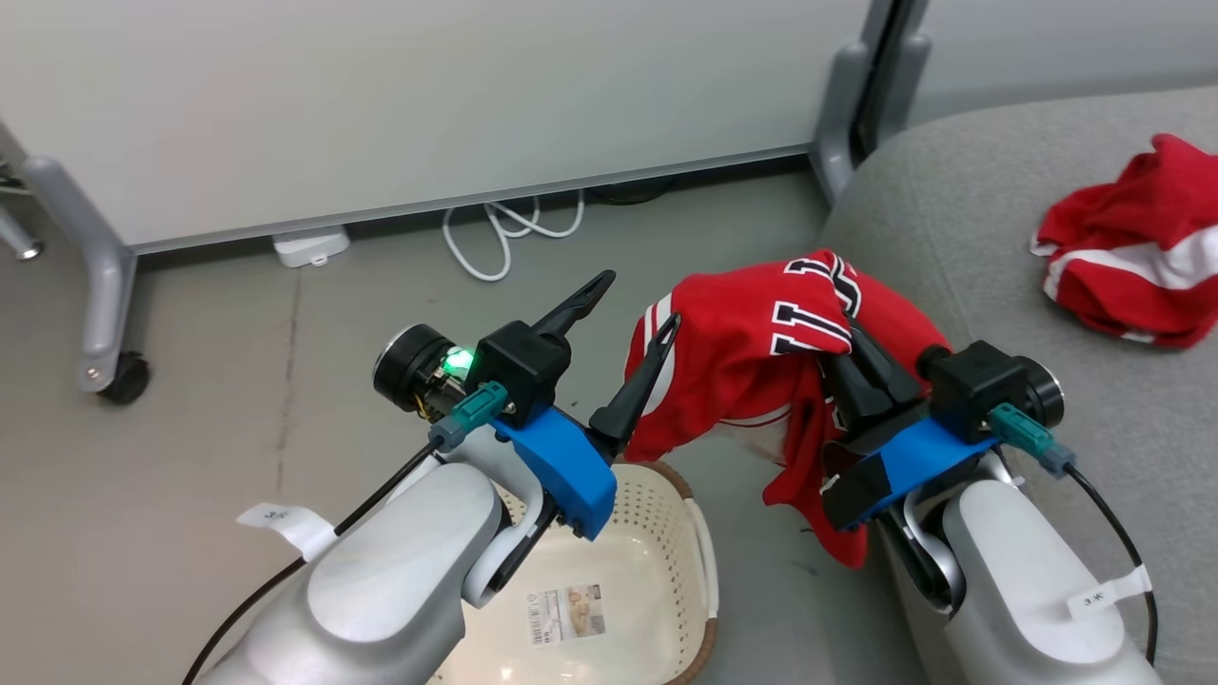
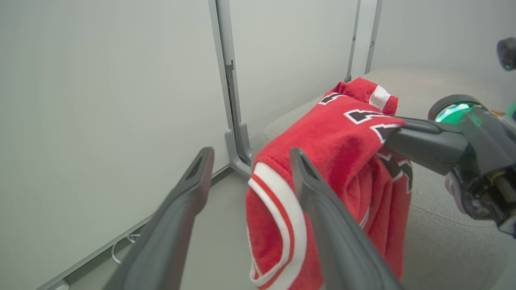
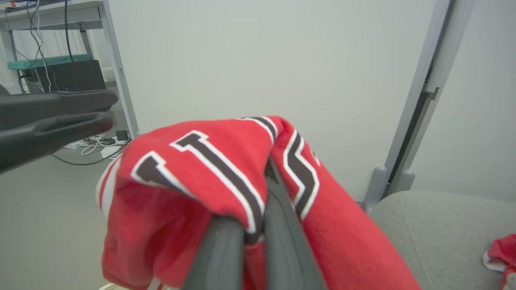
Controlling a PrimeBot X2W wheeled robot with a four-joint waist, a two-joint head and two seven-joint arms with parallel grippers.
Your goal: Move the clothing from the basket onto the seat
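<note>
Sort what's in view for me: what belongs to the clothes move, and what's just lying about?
Job: red jersey pinched in the right gripper; open left gripper beside it; second red garment on the seat; basket.
Lying about: white cable, white adapter box, partition's wheeled foot, all on the floor.

Counts by kind
Two red garments, a numbered jersey [image 1: 742, 342] and a crumpled piece [image 1: 1132, 257]; one basket [image 1: 657, 518]; one grey seat [image 1: 952, 219]; one white cable [image 1: 490, 277].
</note>
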